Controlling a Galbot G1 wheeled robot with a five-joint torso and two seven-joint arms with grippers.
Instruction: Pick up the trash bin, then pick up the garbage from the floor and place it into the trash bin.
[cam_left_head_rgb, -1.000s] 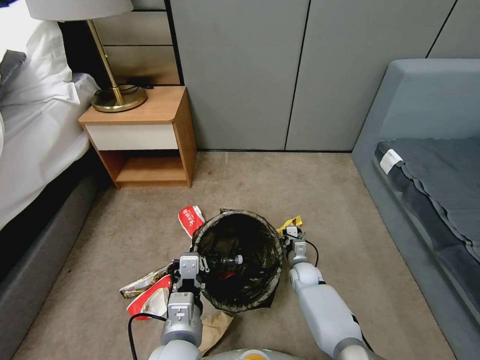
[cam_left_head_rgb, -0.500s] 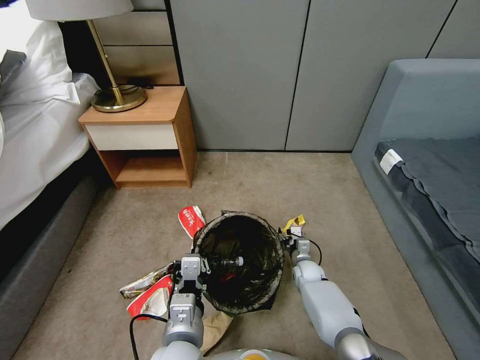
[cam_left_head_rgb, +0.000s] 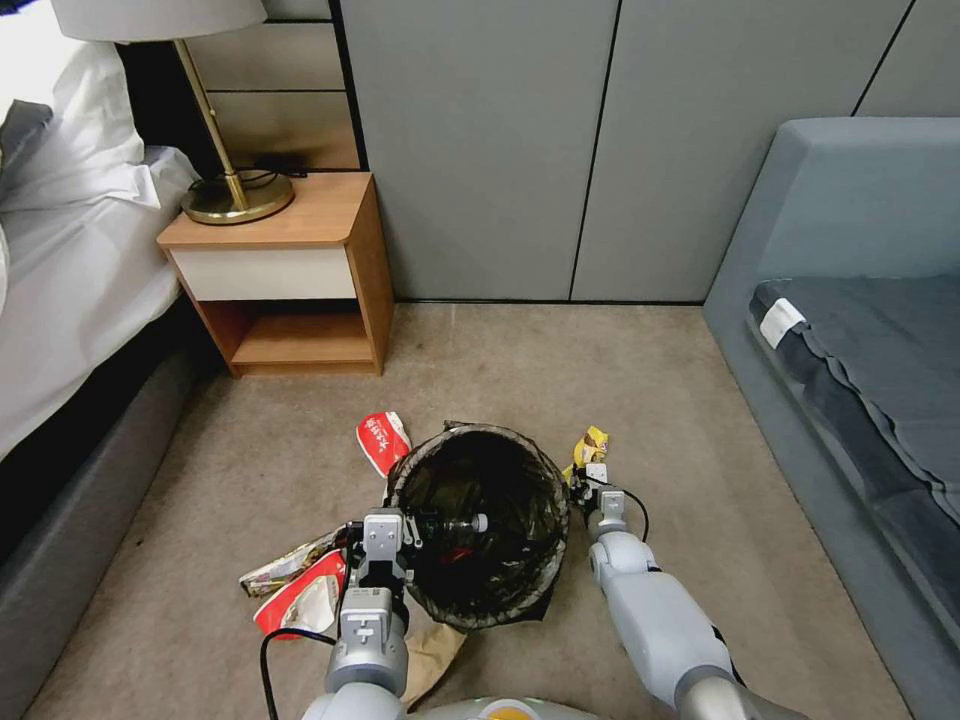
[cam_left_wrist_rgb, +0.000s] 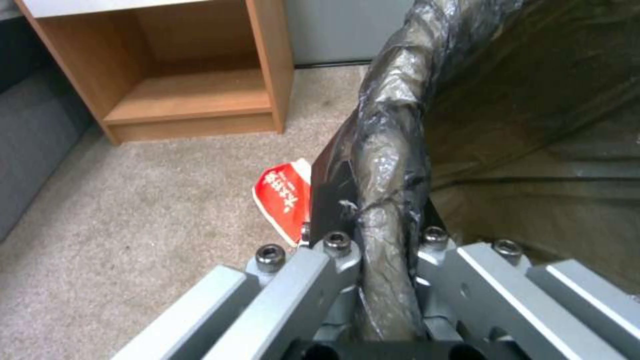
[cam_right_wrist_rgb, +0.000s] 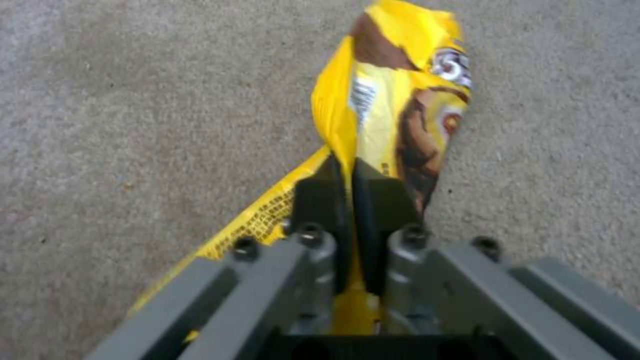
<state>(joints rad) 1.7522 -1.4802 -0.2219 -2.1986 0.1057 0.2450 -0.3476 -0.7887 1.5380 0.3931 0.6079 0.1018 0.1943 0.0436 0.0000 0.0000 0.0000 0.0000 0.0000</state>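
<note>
Gripping the crinkled yellow foil snack wrapper (cam_right_wrist_rgb: 393, 105) at its lower edge, the right gripper (cam_right_wrist_rgb: 350, 185) has its fingers (cam_right_wrist_rgb: 320, 195) pressed together on the thin film, which stands up above them just beside the right side of the small round white plastic trash bin with dark liner bag (cam_left_head_rgb: 478, 525). The wrapper is judged very light, limp and slippery: a pinch on a flat double layer near an edge holds best, and a loose grip may let it slide out. The left gripper (cam_left_wrist_rgb: 390, 260) is clamped on the bin's bag-wrapped rim at the near left side; the bin looks light, with a soft liner over a stiffer rim, so the rim is the sound hold. The head view places the bin above the beige-grey short-pile carpet floor (cam_left_head_rgb: 600, 370), with a red-and-white wrapper (cam_left_head_rgb: 381, 440) beyond its left side, more red-and-white wrappers (cam_left_head_rgb: 298, 600) and a brown paper bag (cam_left_head_rgb: 432, 652) nearer the robot, and a clear plastic bottle (cam_left_head_rgb: 455, 523) inside the bin. The right wrist view alone shows the pinch on the foil; the left wrist view alone shows the rim seated between the fingers, with the wooden nightstand (cam_left_wrist_rgb: 180, 75) behind.
</note>
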